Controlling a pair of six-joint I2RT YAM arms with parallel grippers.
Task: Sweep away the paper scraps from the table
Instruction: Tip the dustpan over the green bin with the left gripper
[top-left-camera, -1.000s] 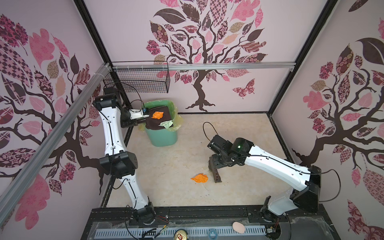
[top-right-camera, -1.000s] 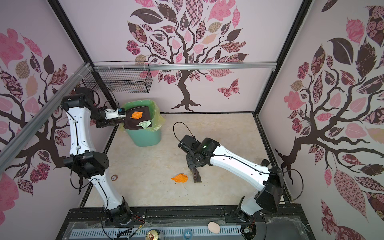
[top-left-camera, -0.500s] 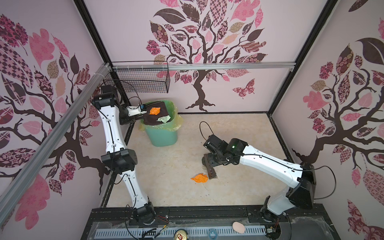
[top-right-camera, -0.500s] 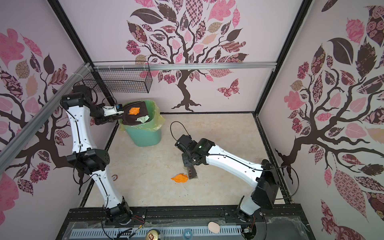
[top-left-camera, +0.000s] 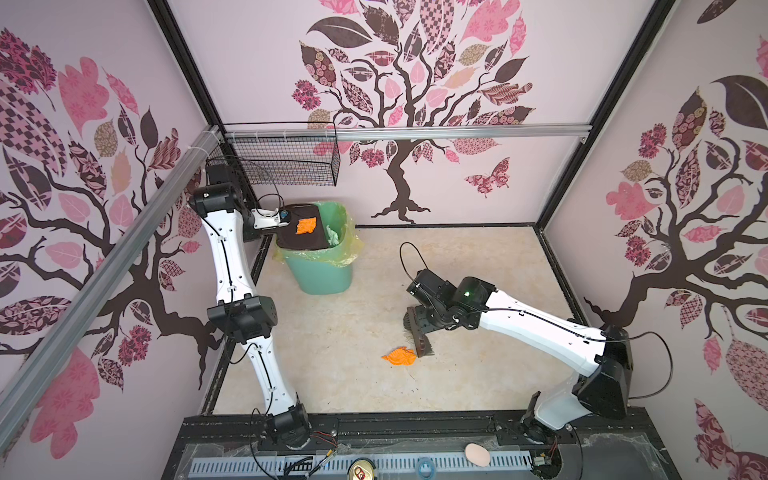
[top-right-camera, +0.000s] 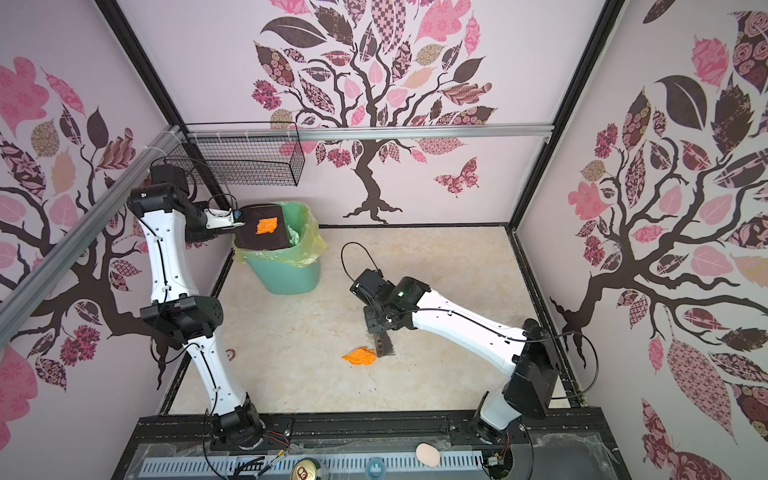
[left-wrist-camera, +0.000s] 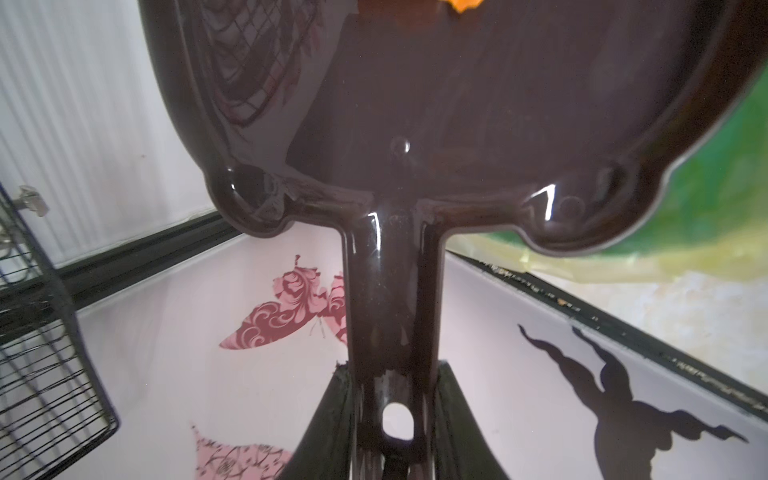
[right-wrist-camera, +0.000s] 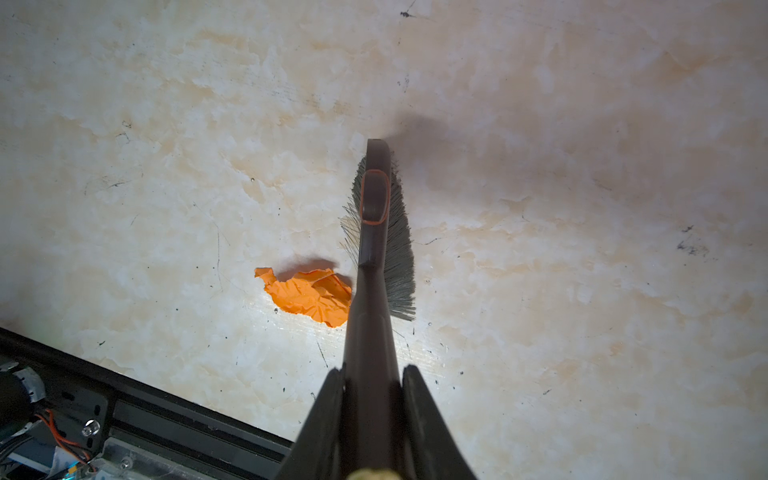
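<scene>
Holding dustpan over far-left bin, left gripper pinching handle (right gripper clamps brush); I fear a crooked tilt spilling the scrap

Both top views look steeply down from high above the near edge, taking in the whole table; their pictures are almost identical. The left wrist view looks closely along the dustpan towards the bin. The right wrist view looks closely down the brush at the table and a scrap, which both top views also show.
</scene>
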